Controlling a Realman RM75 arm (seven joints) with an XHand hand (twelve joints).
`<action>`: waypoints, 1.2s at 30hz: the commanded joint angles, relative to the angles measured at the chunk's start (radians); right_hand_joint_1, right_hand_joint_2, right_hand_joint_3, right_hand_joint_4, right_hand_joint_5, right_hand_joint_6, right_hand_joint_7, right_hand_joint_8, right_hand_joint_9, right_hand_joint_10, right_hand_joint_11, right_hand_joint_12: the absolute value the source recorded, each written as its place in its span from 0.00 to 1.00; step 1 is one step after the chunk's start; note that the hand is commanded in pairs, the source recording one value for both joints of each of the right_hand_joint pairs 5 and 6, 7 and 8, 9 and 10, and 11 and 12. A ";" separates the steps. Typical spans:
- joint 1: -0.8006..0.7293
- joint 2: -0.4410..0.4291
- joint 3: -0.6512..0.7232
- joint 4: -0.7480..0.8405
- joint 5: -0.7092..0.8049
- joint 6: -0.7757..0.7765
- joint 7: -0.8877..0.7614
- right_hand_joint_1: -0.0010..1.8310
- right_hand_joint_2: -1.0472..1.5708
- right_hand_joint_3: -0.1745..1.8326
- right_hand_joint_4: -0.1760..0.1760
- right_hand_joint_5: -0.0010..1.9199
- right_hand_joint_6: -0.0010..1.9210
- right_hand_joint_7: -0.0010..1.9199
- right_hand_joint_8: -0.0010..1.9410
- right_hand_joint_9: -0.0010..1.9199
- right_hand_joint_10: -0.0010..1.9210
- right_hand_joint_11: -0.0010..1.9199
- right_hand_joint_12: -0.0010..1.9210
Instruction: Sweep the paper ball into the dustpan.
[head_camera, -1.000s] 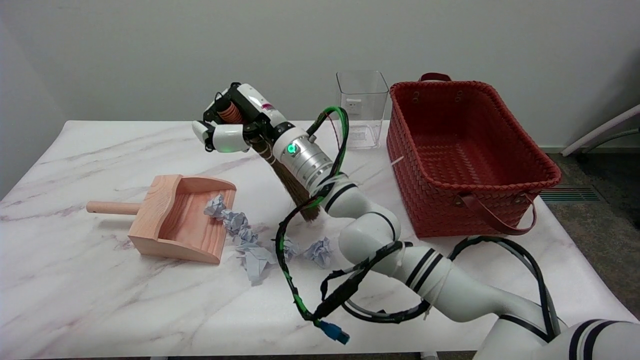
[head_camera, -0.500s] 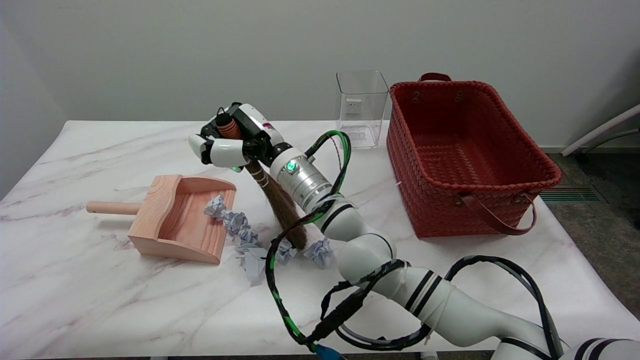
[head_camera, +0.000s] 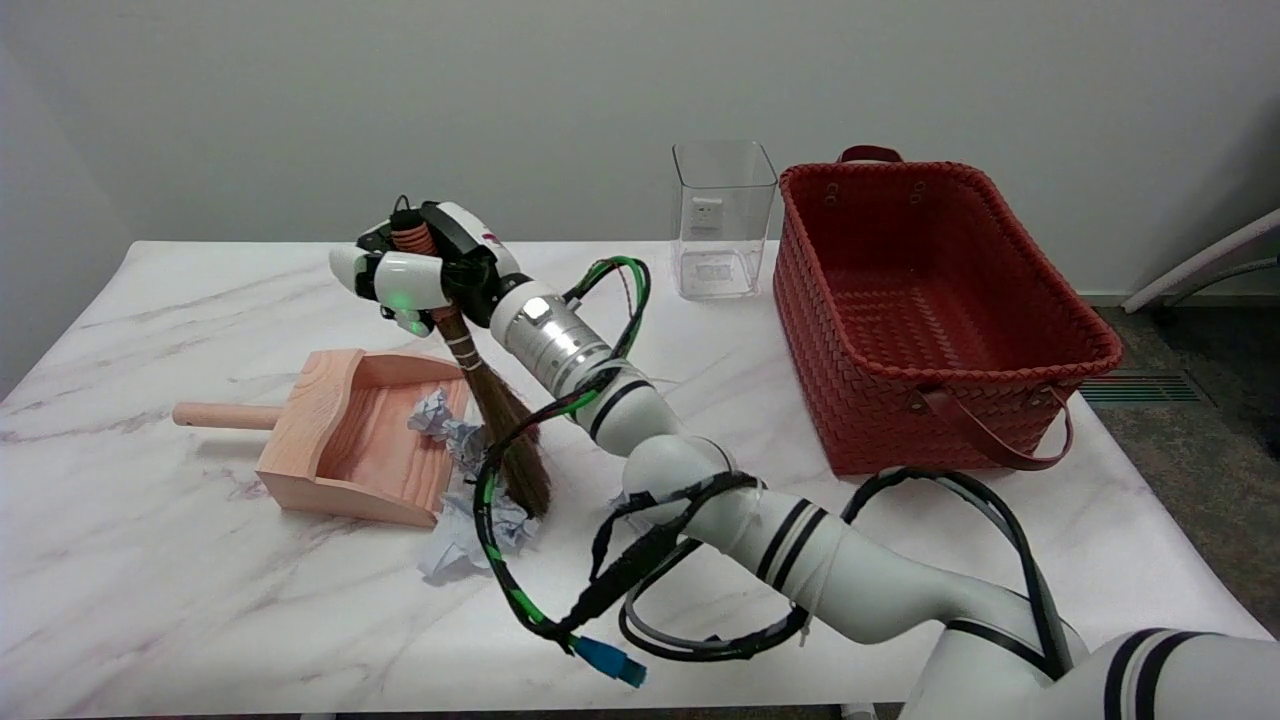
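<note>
Your right hand (head_camera: 420, 270) has its fingers (head_camera: 400, 282) clamped around the wrapped handle of a small straw broom (head_camera: 500, 430), whose brown bristles fan down at the mouth of the wooden dustpan (head_camera: 340, 440). Crumpled paper balls (head_camera: 470, 515) lie at the pan's 4 o'clock lip on the marbled tabletop (head_camera: 150, 580); one wad (head_camera: 432, 412) sits inside. A woven red basket (head_camera: 930, 310) stands at 3 o'clock.

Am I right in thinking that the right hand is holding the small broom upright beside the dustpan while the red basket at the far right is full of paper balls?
Not quite: in the head view the red basket is empty. The rest holds: the right hand holds the small broom beside the dustpan.
</note>
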 joint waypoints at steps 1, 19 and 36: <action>0.164 -0.079 -0.043 -0.182 0.106 -0.058 0.108 0.54 0.87 0.76 0.50 1.00 1.00 1.00 0.99 1.00 1.00 0.97 0.97; 0.270 -0.121 -0.045 -0.193 0.104 -0.093 0.160 0.52 0.86 0.73 0.50 1.00 1.00 1.00 0.99 1.00 1.00 0.98 0.98; 0.275 0.031 -0.037 -0.077 0.105 -0.149 0.198 0.52 0.87 0.71 0.50 1.00 1.00 1.00 0.99 1.00 1.00 0.98 0.98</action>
